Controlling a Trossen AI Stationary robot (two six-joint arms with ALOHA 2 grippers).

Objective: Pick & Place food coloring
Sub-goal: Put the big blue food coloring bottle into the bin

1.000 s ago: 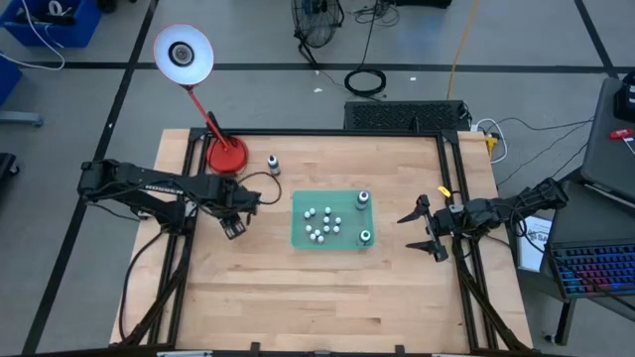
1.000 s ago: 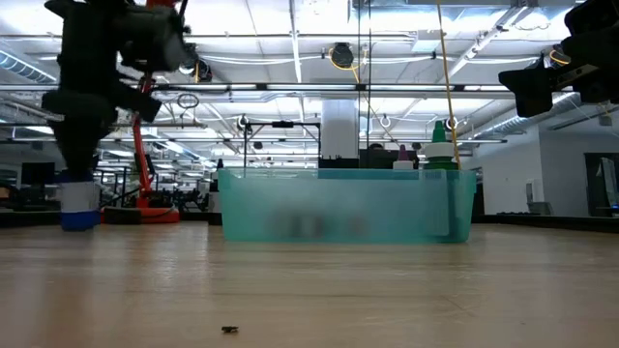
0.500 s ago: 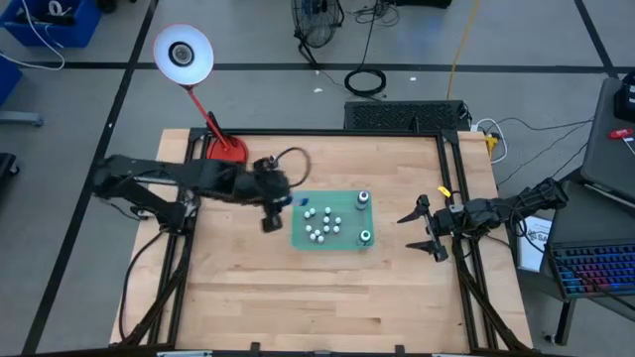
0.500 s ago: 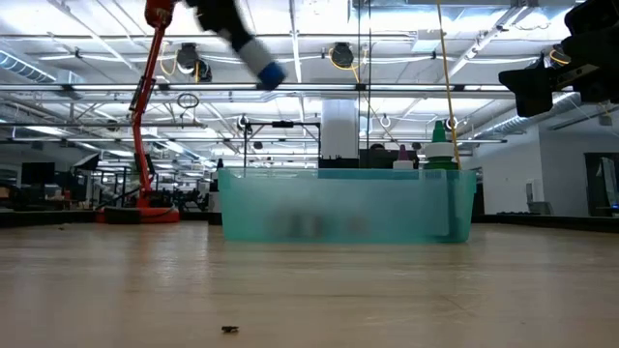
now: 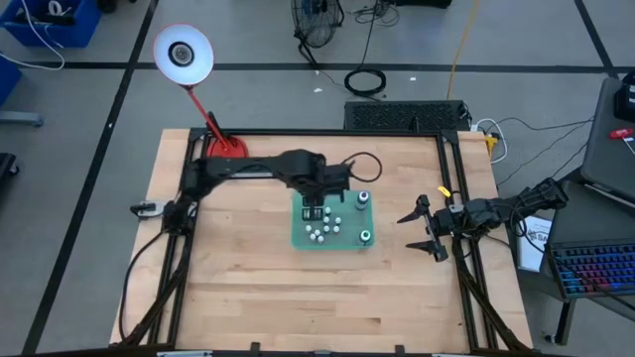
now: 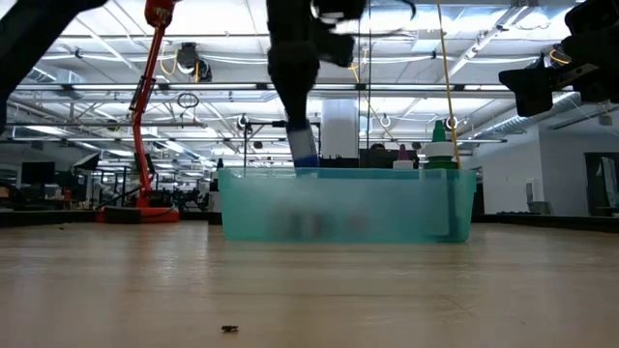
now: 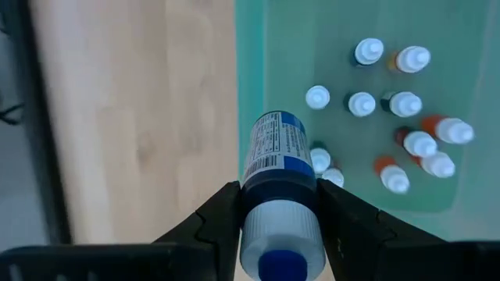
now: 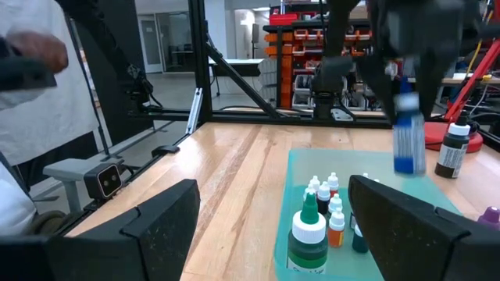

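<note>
Presently the left gripper pinches a blue-labelled food coloring bottle over the green tray – release risks toppling small bottles; right gripper waits, wide apart.

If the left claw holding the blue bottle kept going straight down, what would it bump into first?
Probably the green tray. The left claw points down with the blue bottle over the tray's left part, so the bottle's end should meet the tray floor first, or perhaps the small white-capped bottles right beside it; depth is unclear.
</note>
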